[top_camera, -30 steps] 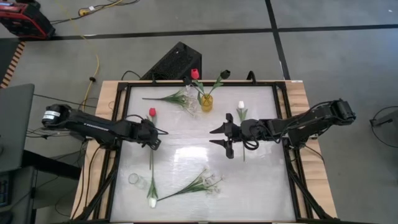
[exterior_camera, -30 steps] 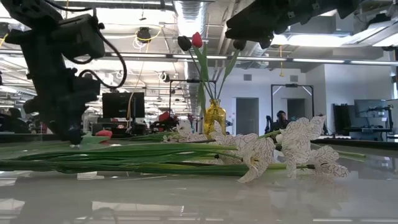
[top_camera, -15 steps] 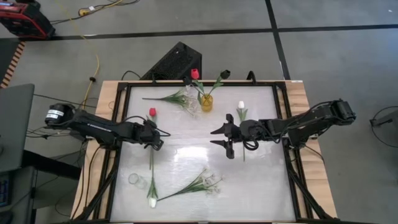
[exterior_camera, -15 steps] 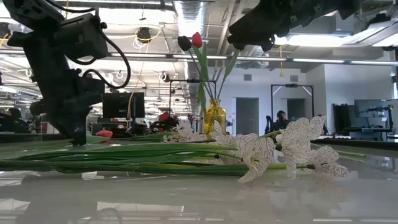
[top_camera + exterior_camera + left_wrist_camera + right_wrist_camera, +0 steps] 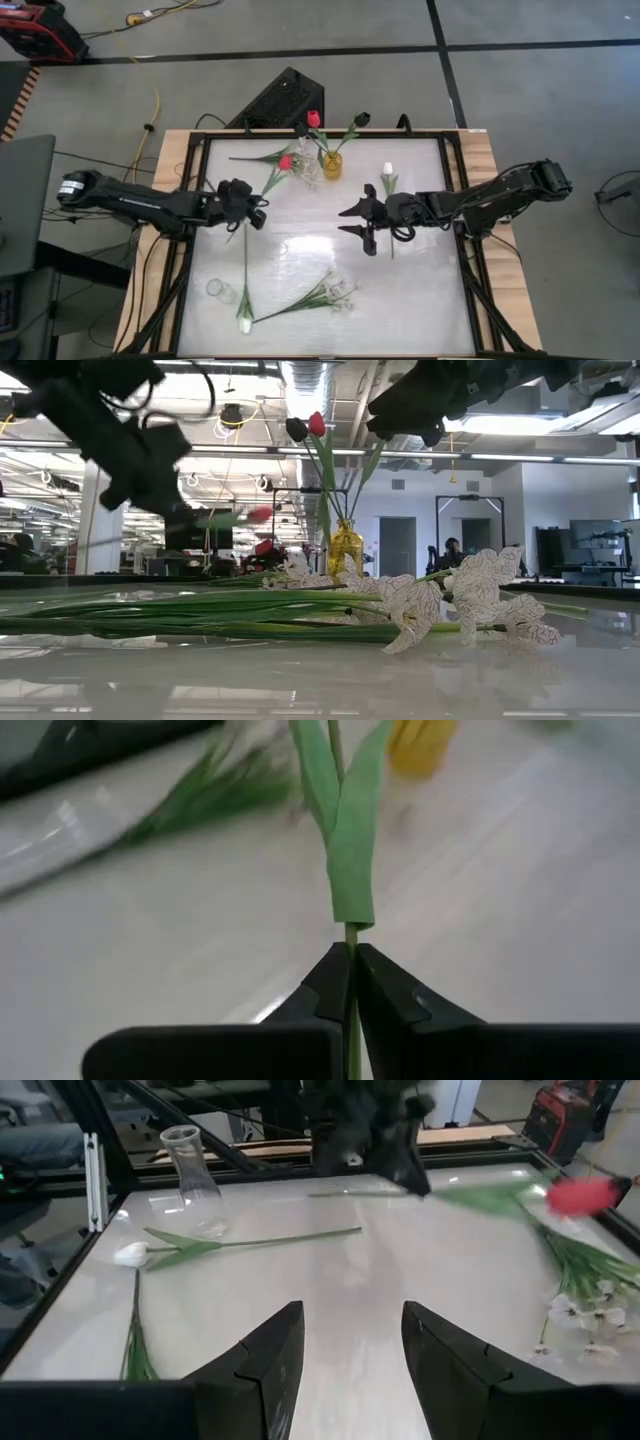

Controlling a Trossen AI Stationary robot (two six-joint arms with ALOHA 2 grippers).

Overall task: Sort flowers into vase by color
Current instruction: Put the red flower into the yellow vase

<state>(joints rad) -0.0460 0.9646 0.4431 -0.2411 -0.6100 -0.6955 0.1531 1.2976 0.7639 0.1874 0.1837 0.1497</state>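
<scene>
Left hand (image 5: 243, 207) grips a red tulip (image 5: 286, 162); yellow vase (image 5: 331, 165) holds red and dark tulips.

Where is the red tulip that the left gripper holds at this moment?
In the high view, the red tulip is lifted off the table in the left gripper, its bud left of the yellow vase, above the white spray.

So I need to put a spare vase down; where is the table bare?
Bare: the near-right corner past the white spray, and the middle between the left gripper and the right gripper. Crowded: around the yellow vase at the far edge.
</scene>
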